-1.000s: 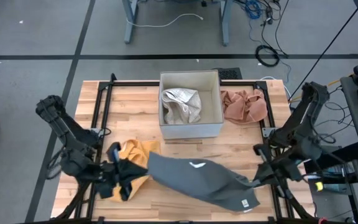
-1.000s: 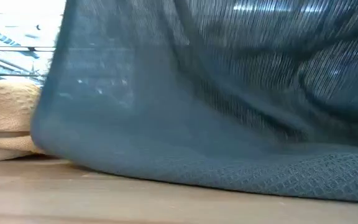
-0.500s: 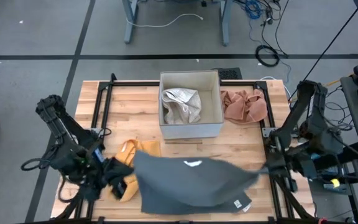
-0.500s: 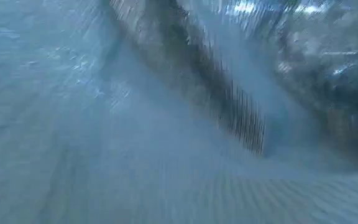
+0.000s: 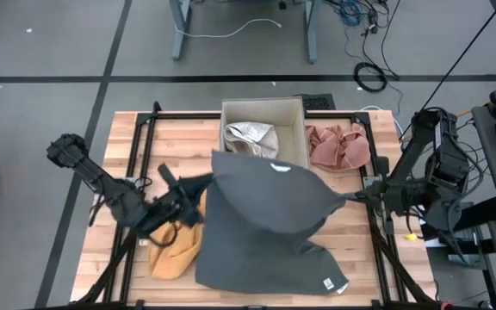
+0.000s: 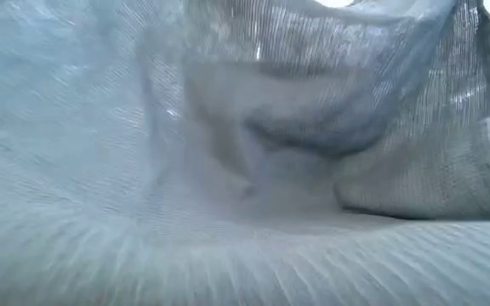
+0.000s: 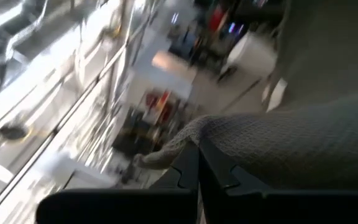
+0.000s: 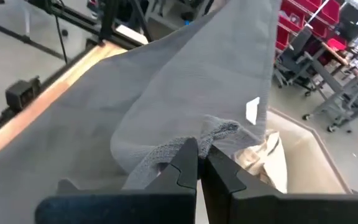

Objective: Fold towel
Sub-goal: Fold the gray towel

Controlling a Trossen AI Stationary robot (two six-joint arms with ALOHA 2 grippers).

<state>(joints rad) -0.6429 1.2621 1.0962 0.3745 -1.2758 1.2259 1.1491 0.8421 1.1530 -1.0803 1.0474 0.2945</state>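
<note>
towel: grey towel (image 5: 265, 215) lifted mid-table, far edge held up in the air, near edge on the wood.
left gripper (image 5: 198, 185): I'm clamped on one corner.
right gripper (image 5: 351, 197): pinching the other corner.
next: I'd keep both corners level and taut, clear the box, then lay it flat.
risk: cloth snagging the box.

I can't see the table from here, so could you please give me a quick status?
Left hand and right hand shut on grey towel, lifted and spread. Towel partly hides box and yellow cloth.
</note>
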